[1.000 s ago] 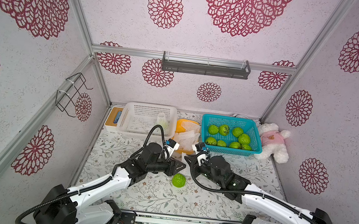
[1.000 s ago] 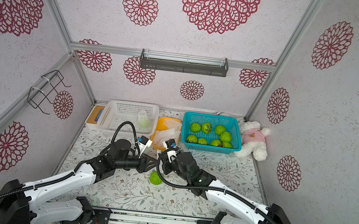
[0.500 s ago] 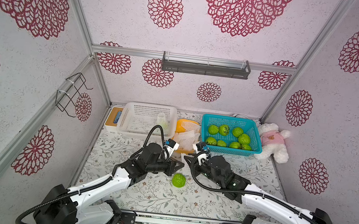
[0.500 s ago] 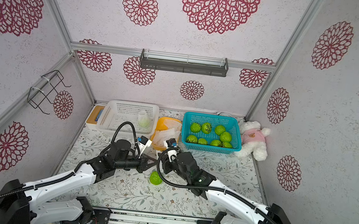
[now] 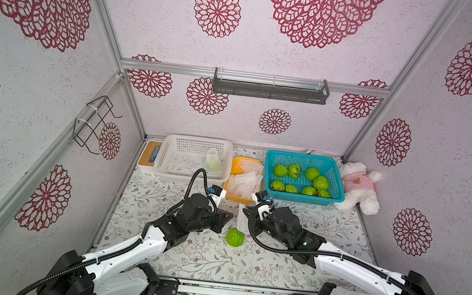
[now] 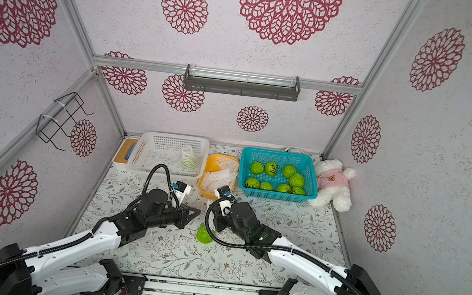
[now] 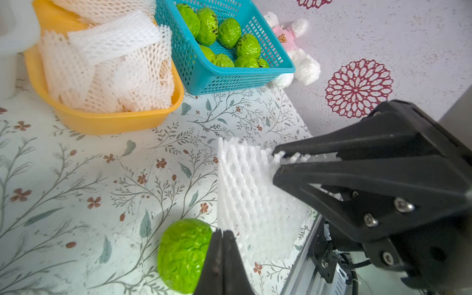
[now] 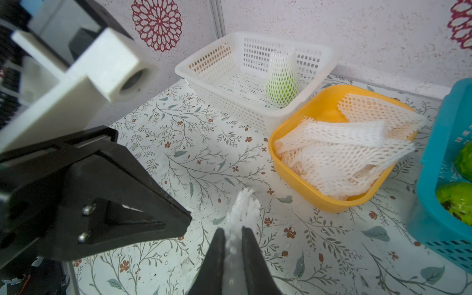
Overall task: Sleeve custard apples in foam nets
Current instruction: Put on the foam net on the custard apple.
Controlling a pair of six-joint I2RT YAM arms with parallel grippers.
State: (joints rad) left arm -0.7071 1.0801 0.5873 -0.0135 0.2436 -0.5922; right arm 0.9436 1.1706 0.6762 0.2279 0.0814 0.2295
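Pinches an edge of a foam net (image 7: pixel 245 194) in the right fingers (image 8: pixel 217 255), upright at the middle of the worktop (image 5: pixel 186 254); presses the left fingers (image 7: pixel 215 255) together, empty, just beside it. Has one bare custard apple (image 5: pixel 235 237) lying just nearer the front edge, others in the teal basket (image 5: pixel 303 196) along the far edge.

The foam net (image 7: pixel 245 189) is soft, matt white foam mesh. Just beside it, the custard apple (image 7: pixel 184 252) has glossy, bumpy skin. The right claw (image 7: pixel 277 163) on the net is matt black plastic. The desk (image 7: pixel 76 178) under it looks smooth and printed.
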